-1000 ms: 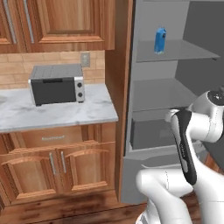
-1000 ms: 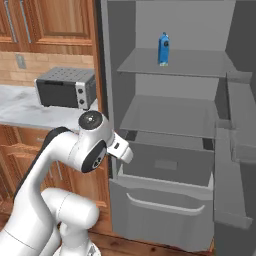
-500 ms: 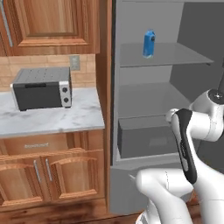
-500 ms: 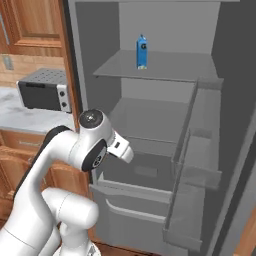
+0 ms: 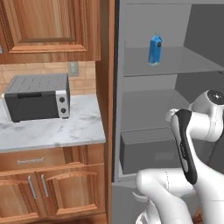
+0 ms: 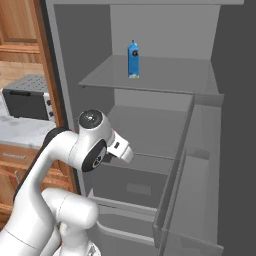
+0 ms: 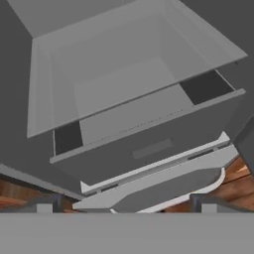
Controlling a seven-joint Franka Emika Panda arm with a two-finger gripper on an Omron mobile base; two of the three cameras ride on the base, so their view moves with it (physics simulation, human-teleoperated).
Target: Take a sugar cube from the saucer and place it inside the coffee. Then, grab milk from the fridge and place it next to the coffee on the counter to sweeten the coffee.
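We had driven sideways over the last second: in both base views the whole frame shifted, so the dark grey box-shaped toaster oven (image 5: 38, 96) slid toward the left edge and the tall grey open fridge (image 6: 165, 150) came to fill the centre and right. This was camera motion, not movement of the objects. We judged that the milk-fetching stage was under way, with the reach itself not yet begun.

The small bright blue gable-topped milk carton (image 5: 155, 50) stood upright in the upper centre-right of the left base view, on the grey upper fridge shelf (image 5: 183, 61); in the right base view it sat at upper centre. Its long axis ran vertically, gabled top upward; its paler label face appeared turned toward the open front, though that detail was small.

The hand (image 7: 124, 206) pointed down at the boxy grey fridge drawer (image 7: 139, 124), well below the carton. Its two dark tips stood spread wide at the bottom corners of the hand view, holding nothing.

The white marble table (image 5: 52, 129) with grey veins lay at left centre, bearing the toaster oven.
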